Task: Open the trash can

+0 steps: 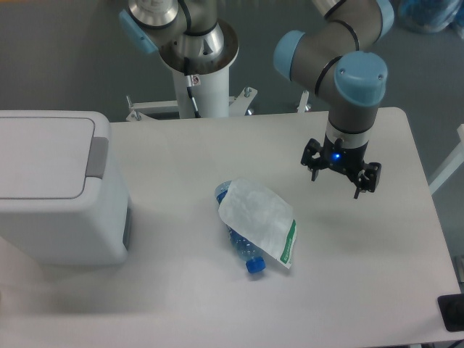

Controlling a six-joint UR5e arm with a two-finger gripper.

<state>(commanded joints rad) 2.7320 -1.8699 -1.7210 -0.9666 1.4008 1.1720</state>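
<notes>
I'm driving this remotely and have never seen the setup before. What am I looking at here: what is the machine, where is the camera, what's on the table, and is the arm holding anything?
One fixed camera looks down at a pale table from above and in front. The grey machine with blue joint caps is a robot arm; at its end is a two-finger gripper with a small blue light, hanging over the right part of the table. Its fingers are spread and nothing is between them, so it holds nothing.

At the left stands the trash can, a big white box. Its flat lid is down, with a grey push tab on the lid's right edge. It is far from the gripper.

In the middle lies a clear bottle with a blue cap, on its side, partly covered by a white pouch with a green edge.
</notes>
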